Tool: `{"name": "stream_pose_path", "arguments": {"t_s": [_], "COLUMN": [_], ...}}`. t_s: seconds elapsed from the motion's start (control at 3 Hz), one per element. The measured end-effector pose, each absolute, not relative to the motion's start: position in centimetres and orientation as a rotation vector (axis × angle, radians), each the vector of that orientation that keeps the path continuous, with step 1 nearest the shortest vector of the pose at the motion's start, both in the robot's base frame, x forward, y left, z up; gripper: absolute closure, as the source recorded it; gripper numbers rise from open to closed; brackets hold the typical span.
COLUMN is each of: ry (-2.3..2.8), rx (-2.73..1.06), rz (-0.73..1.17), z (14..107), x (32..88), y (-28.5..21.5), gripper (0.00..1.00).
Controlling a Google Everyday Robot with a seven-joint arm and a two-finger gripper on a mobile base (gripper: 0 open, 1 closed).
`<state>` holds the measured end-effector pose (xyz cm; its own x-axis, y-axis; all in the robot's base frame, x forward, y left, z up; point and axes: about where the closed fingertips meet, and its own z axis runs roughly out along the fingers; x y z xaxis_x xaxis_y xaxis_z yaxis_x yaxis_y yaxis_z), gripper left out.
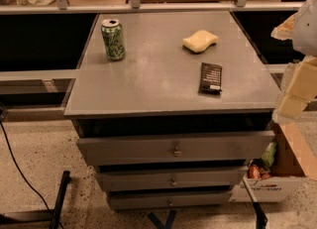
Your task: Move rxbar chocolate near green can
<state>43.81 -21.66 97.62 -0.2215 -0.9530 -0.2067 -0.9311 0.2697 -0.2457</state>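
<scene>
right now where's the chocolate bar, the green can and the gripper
chocolate bar [210,78]: camera view, middle of the dark wrapper
green can [114,42]: camera view, middle of its patterned side
gripper [289,105]: camera view, lower pale end of the arm at the picture's right edge

Yellow sponge [200,40], grey drawer cabinet [148,86], cardboard box [293,156]

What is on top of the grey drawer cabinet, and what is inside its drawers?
On the cabinet top: the green can back left, a yellow sponge, the rxbar chocolate front right. The drawers are slightly ajar, contents hidden. The gripper hangs at the right edge.
</scene>
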Motion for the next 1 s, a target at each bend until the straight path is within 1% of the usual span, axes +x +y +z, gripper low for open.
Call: {"name": "stream_pose_path", "arguments": {"t_s": [0.67,1.0], "ry": [2.207,2.106], "rx": [-1.752,-1.888], "rz": [-0.100,-0.139], "z": [97.6,96.5], "x": [44.6,47.2], "y": [-21.8,-21.6], "gripper": [0.00,0.00]}}
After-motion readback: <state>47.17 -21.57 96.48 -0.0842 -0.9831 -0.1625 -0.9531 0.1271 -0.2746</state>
